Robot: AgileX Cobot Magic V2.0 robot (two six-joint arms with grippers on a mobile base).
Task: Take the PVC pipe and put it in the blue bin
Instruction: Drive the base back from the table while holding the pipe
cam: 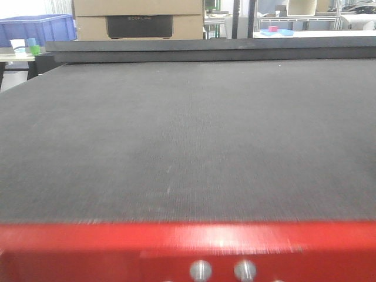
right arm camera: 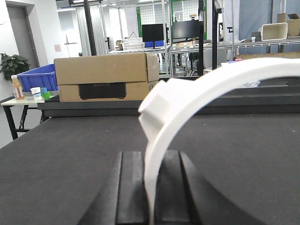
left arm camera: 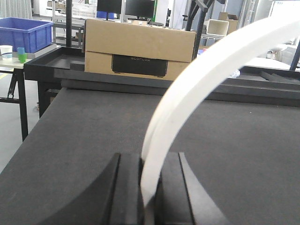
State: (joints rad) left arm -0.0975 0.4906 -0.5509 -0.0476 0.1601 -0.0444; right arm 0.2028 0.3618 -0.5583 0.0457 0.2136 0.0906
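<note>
PVC pipe (left arm camera: pixel 220 63) between left claw (left arm camera: pixel 150 161) jaws

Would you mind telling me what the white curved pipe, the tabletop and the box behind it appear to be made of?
PVC pipe: likely plastic, smooth white matte surface with no grain. Tabletop: seemingly a dark grey felt or fabric mat, given its fine woven texture. Box: brown cardboard, matte, with a visible flap seam.
</note>
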